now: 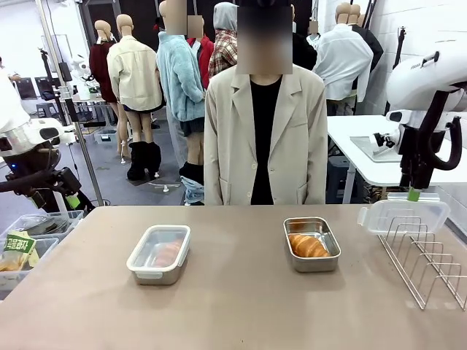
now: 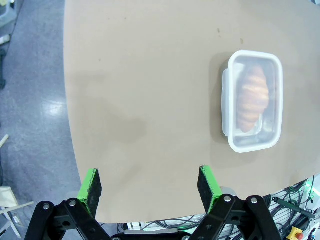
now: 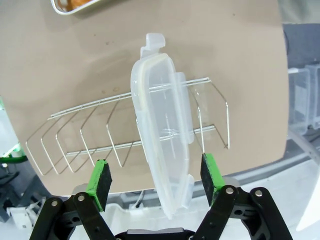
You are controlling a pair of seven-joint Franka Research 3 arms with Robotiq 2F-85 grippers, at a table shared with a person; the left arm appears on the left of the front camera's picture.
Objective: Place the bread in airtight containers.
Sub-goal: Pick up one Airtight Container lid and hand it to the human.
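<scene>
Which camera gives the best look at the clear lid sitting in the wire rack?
The right wrist view: the clear lid stands on edge in the wire rack, between the open right gripper fingers, with its clips plain. The front view shows the lid small, at the rack's far end. The left wrist view faces the lidded container instead.

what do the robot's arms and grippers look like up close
Both arms are glossy white with rounded shells; the right arm carries black cabling down to its wrist. Each gripper, left gripper and right gripper, is a black linkage body with silver screws, ending in two fingers faced with bright green pads.
</scene>
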